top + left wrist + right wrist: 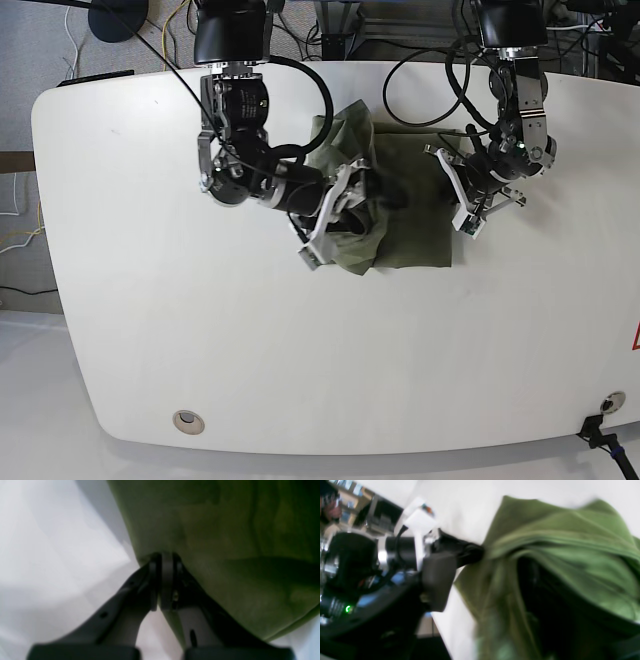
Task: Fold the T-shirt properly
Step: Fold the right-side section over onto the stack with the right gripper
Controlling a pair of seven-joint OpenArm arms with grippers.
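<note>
The olive-green T-shirt (412, 225) lies bunched in the middle of the white table (300, 350), with a raised fold at its left side. My left gripper (455, 200), on the right in the base view, is shut on the T-shirt's (225, 542) right edge; in the left wrist view its jaws (163, 560) meet on the cloth. My right gripper (338, 215) stands among the rumpled left part with its white-edged fingers (312, 248) spread apart, open. In the blurred right wrist view the T-shirt (570, 555) drapes over a dark shape, and the left gripper (477, 551) pinches its edge.
Cables and stands (340, 30) crowd the table's far edge behind both arm bases. A round grommet (186, 421) sits near the front left corner. Another fitting (605, 405) is at the front right.
</note>
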